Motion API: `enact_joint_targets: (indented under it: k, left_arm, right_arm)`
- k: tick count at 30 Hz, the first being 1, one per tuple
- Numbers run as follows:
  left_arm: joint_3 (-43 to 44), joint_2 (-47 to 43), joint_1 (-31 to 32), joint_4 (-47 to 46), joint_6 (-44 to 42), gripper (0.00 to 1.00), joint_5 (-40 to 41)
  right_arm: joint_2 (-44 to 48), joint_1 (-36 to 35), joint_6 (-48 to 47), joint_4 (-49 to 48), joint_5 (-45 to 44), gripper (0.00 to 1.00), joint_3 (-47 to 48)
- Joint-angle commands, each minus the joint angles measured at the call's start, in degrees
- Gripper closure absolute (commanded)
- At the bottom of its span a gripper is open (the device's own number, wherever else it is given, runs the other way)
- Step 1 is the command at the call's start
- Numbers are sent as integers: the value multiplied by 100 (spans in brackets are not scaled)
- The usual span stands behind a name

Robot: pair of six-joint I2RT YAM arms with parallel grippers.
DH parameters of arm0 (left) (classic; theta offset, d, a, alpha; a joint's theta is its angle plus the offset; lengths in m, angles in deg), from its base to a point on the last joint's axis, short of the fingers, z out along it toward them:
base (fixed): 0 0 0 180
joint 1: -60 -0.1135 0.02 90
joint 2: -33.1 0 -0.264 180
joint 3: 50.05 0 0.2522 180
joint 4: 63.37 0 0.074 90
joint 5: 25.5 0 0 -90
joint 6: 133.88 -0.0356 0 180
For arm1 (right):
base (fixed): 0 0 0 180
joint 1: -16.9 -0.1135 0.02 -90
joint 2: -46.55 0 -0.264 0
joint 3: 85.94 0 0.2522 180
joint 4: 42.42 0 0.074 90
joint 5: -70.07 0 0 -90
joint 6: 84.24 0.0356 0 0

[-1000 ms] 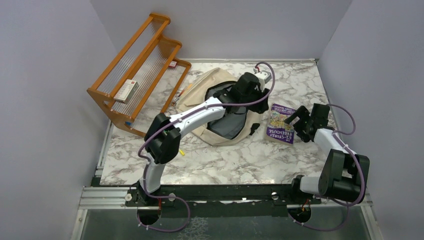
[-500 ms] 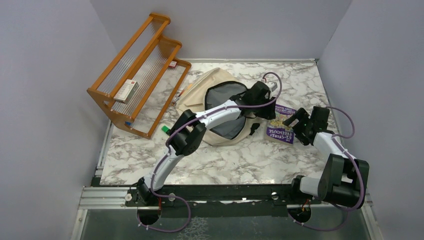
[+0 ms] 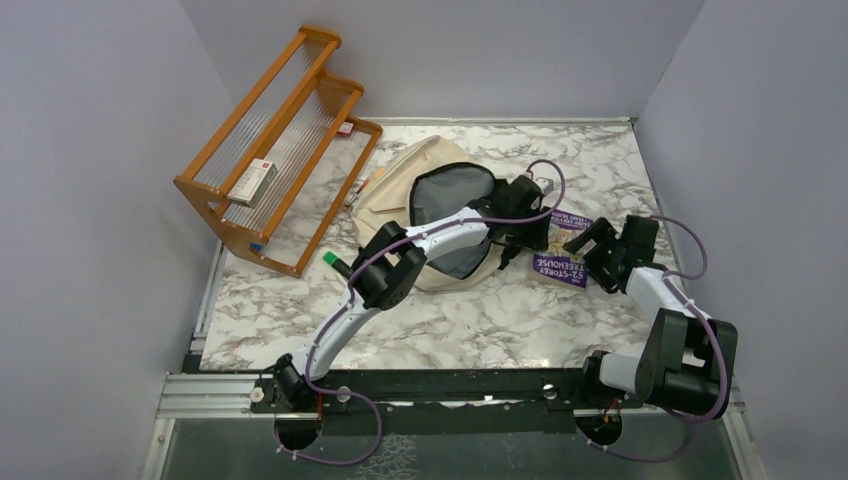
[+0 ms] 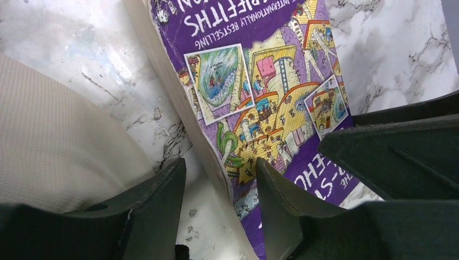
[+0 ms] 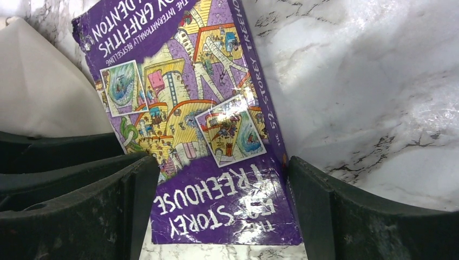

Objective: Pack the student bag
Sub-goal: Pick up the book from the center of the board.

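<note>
Student bag (image 3: 400, 180), limp canvas likely best pinched at its open rim, lies on the table (image 3: 480, 320) as left gripper (image 4: 219, 179) and right gripper (image 5: 223, 168), both open and empty, straddle the neighbouring book (image 5: 184, 92).

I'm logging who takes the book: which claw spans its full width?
The right claw: open, it flanks the title end of the purple book. The left claw only straddles one long edge, beside the student bag.

Left arm (image 3: 440, 228) and right arm (image 3: 665, 290): white shells, chunky black joints. Purple cable (image 3: 553, 172) loops behind left claw (image 4: 219, 173) and right claw (image 5: 222, 179), whose fingers (image 4: 157, 211) are dark matte wedges.
</note>
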Motion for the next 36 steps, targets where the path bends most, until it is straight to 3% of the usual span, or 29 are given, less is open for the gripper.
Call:
enact_joint_targets:
  k: [1,8,17,21,26,36]
  left_arm:
    - [270,271,44,130,27,47,86]
    - [276,463,106,137,24,51,-16]
    - [-492,321,-149,-116,61,90,-144]
    - [-975,251,-315,-321,40,100,-236]
    - [-1360,239,-457,-425,-21,100,-211]
    - [-1957,331,-606,-729,0,100,-222]
  right_arm:
    - [-5,33,16,-231,260,7,-54]
    - [-32,33,65,-450,538,8,-139]
    - [-135,40,40,-608,722,6,-153]
    - [-184,78,-25,-582,764,4,-106]
    - [-206,333,-122,-573,1013,3,-95]
    - [-765,1171,129,-1184,2621,3,-375]
